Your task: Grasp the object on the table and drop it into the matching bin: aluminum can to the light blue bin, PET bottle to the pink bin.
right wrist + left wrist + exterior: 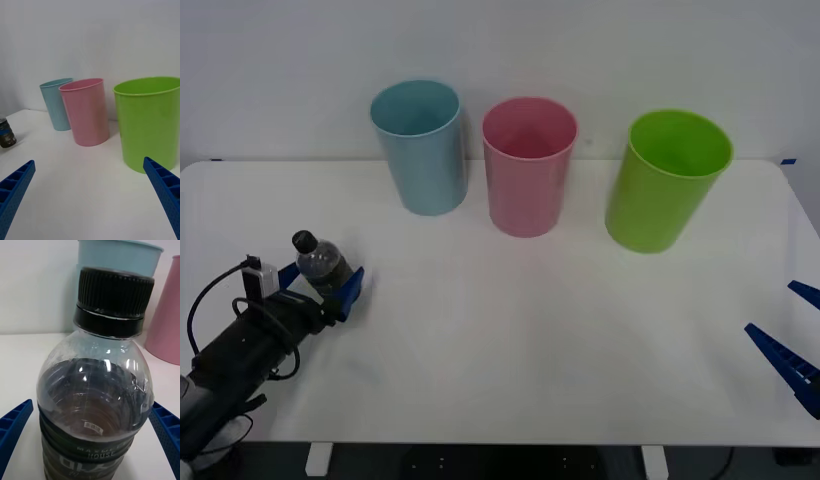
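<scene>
The PET bottle (323,265) stands upright on the white table (530,330) at the near left, clear with a black cap and dark label. My left gripper (320,284) is open around it, one blue finger (15,423) on each side of the bottle (93,390), with a slight gap on one side. The light blue bin (420,150) and the pink bin (528,170) stand side by side at the back of the table. My right gripper (792,325) hangs open at the table's near right edge, holding nothing.
A lime green bin (665,185) stands to the right of the pink one. A white wall rises behind the bins. Bare tabletop stretches between the bottle and the bins.
</scene>
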Tool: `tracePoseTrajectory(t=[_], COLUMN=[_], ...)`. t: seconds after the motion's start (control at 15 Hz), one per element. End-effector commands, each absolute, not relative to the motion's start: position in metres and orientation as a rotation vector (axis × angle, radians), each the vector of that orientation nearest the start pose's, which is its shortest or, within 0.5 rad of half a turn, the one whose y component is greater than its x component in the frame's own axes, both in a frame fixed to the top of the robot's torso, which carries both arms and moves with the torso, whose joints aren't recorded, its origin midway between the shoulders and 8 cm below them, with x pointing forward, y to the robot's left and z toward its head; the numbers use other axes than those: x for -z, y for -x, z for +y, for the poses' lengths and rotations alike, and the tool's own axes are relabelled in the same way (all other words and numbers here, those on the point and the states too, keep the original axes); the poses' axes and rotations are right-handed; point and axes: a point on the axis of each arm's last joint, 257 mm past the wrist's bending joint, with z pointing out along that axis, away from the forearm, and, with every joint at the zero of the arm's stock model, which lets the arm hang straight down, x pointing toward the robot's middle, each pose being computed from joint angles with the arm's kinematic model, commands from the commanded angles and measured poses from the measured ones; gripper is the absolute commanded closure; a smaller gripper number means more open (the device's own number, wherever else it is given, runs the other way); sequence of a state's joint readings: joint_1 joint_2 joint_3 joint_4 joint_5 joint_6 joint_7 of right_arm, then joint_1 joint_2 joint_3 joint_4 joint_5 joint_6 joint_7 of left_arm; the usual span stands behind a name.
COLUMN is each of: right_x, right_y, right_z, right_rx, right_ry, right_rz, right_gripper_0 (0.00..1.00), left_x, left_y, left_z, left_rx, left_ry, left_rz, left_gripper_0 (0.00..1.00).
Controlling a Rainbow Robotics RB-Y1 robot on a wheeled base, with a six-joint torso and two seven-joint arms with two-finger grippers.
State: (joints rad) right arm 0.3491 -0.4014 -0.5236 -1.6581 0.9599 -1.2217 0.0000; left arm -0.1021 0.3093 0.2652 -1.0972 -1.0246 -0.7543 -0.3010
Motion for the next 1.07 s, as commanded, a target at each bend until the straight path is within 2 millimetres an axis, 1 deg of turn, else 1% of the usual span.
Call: tracePoseTrajectory(t=[0.07, 0.27, 0.33, 0.4, 0.47, 0.53, 1.07], right_x=[0.1689, 0.1689, 0.1689, 0.1689, 0.1689, 0.1689, 0.1689], right_y=[-0.3423, -0.3423, -0.3423, -0.3423, -0.3423, -0.3423, -0.3423], right_z=[-0.3297, -0.3297, -0.3297, -0.3297, -0.3297, -0.3297, -0.3297], right_rx=[-0.567, -0.567, -0.567, -0.567, -0.567, -0.567, -0.567], right_ry=[0.465, 0.465, 0.465, 0.465, 0.465, 0.465, 0.465], right_rz=[1.441, 1.441, 1.441, 1.441, 1.441, 1.441, 1.441], right_gripper_0=[0.0, 0.0, 0.0, 0.0, 0.0, 0.0, 0.0], left_x=[0.2837, 0.2833, 0.2826, 0.2826, 0.2827, 0.2824, 0.2793], left_y=[-0.5193, -0.5199, -0.5205, -0.5205, -0.5205, -0.5204, -0.5207], left_z=[0.3041, 0.3041, 0.3038, 0.3038, 0.3032, 0.3034, 0.3067], left_rx=[0.352, 0.349, 0.351, 0.349, 0.348, 0.346, 0.338], left_ry=[-0.234, -0.236, -0.236, -0.237, -0.238, -0.243, -0.244], left_rz=[1.596, 1.596, 1.595, 1.594, 1.594, 1.593, 1.586], left_gripper_0=[0.0, 0.0, 0.22, 0.67, 0.94, 1.0, 1.0])
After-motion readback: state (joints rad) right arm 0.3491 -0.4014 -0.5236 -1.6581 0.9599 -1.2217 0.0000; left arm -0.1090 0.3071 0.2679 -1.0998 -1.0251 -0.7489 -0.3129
